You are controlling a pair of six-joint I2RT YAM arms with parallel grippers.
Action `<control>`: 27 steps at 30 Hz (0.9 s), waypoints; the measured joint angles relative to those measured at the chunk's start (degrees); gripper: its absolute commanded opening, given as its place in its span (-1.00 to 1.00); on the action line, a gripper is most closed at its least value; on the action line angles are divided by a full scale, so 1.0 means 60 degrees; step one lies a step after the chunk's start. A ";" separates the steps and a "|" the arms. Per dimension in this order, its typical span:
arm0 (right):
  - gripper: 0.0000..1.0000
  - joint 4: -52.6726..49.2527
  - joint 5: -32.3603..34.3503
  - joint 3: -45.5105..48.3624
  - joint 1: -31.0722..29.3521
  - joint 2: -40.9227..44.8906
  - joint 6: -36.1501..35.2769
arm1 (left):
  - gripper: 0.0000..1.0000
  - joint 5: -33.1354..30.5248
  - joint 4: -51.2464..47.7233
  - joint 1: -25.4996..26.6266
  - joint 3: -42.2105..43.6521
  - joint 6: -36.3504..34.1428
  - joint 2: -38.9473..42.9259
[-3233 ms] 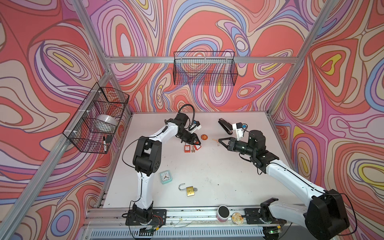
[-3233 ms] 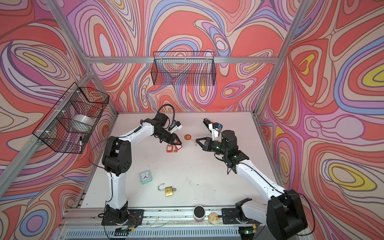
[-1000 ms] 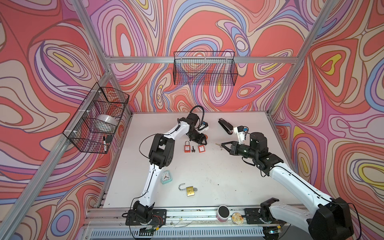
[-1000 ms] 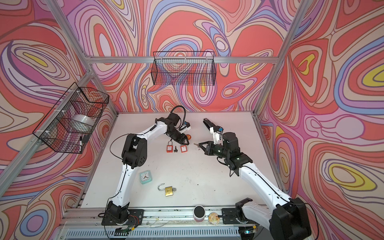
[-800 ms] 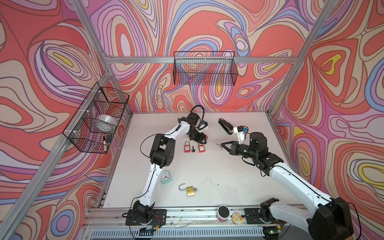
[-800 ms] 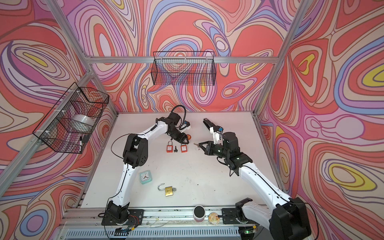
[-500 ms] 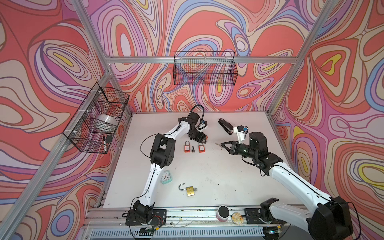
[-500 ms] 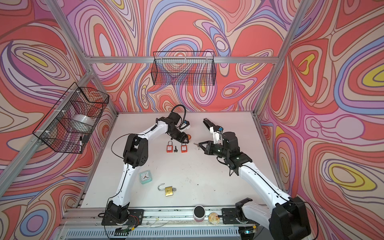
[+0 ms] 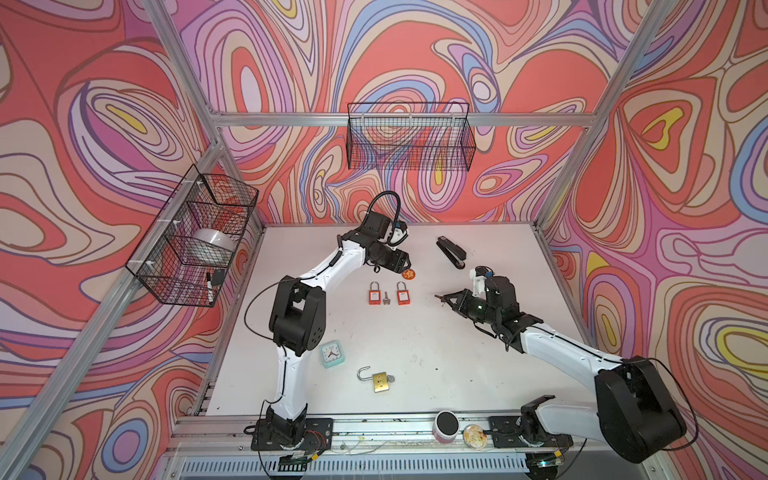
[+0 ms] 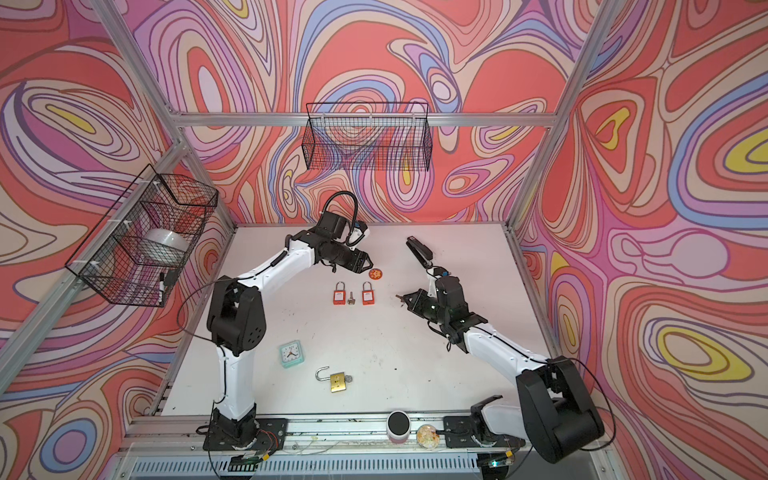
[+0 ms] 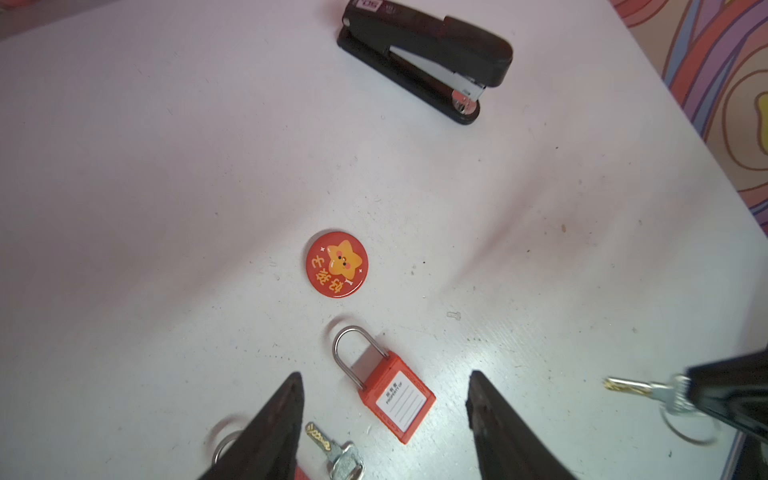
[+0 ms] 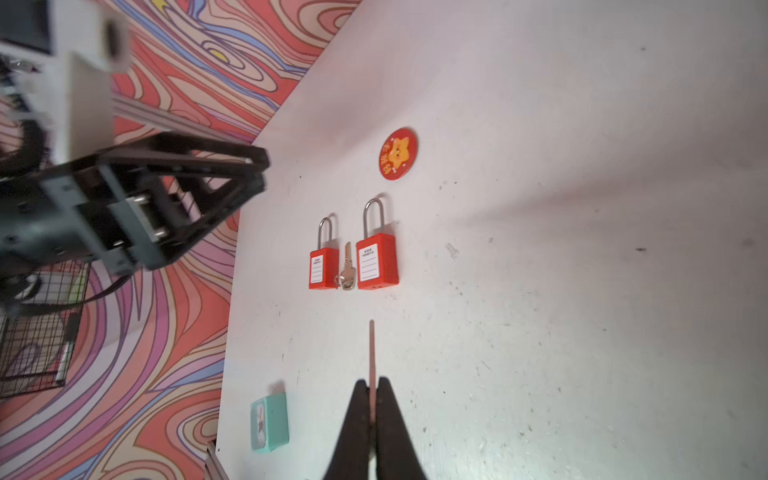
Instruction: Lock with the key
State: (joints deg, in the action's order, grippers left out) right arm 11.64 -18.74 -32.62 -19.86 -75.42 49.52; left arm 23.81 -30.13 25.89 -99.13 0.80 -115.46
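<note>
As both top views show centre frame, a red plastic padlock (image 9: 375, 294) and twin red padlock (image 9: 402, 294) flank a silver key (image 9: 387, 298). Left wrist: left gripper (image 11: 385, 374) parted, twin red padlock showing between. Right wrist: right gripper (image 12: 372, 384) clamped on a brass-bladed key (image 12: 372, 349).

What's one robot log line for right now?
left hand: open, empty | right hand: shut on key | red padlocks: lying on table

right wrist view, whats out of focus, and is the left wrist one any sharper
Right wrist view: the left gripper close to the lens is soft, the padlocks are sharp. Left wrist view: the key in the right gripper at the frame edge is blurred, the badge and stapler are crisp.
</note>
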 measured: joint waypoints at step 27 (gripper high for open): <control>-1.00 0.5421 0.3526 -0.0226 -0.2313 -0.4845 0.3136 | 0.30 -0.0026 0.2954 0.0000 0.5741 0.2812 0.3636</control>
State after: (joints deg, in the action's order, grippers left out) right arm 44.16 2.42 -33.98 -33.74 -104.49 68.34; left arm 23.66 -12.40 25.89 -64.69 17.67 -93.65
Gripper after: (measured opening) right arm 0.048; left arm 0.647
